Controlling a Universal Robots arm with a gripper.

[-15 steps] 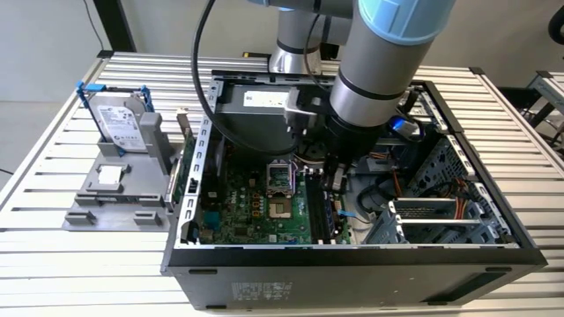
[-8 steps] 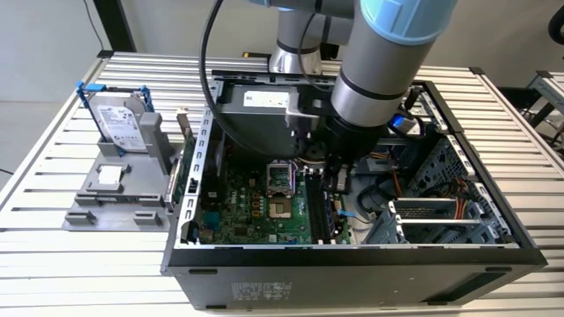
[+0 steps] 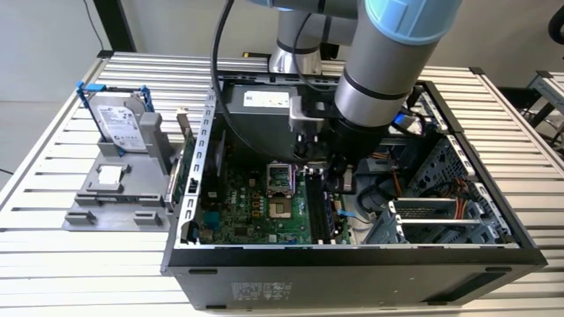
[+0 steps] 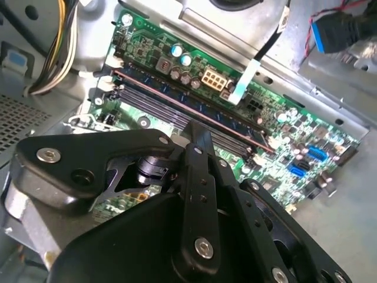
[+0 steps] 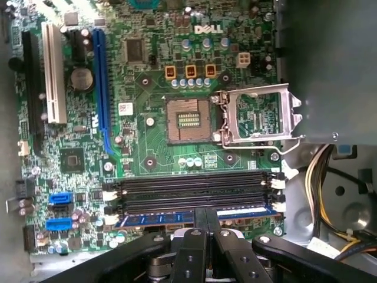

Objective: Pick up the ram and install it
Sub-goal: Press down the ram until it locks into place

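The gripper (image 5: 205,219) is seen lowered deep into the open computer case (image 3: 352,254), its two black fingers (image 5: 200,215) pressed together with no gap visible between them, their tips bearing on the top edge of the ram (image 5: 194,218). Nothing is pinched; the fingertips are simply set down on the stick's upper edge, near its middle. In the exterior view the arm (image 3: 379,72) is held nearly upright, reaching down from above with the wrist pointed at the motherboard (image 3: 255,205).

The ram is found standing on edge in one of the memory slots (image 5: 194,191), the slot at the outer edge of the bank, on the side away from the processor socket (image 5: 187,121). Its long axis is laid along the slot, parallel to the empty black slots beside it, with white latches (image 5: 277,184) seen at the slot ends. In the second wrist view the stick (image 4: 194,109) is shown as a long narrow strip running diagonally across the board, passing under the fingertips.

Further out, on the exterior view's left, a hard drive with blue rails (image 3: 119,122) is held upright in a grey fixture (image 3: 115,191) on the slatted table (image 3: 53,251).
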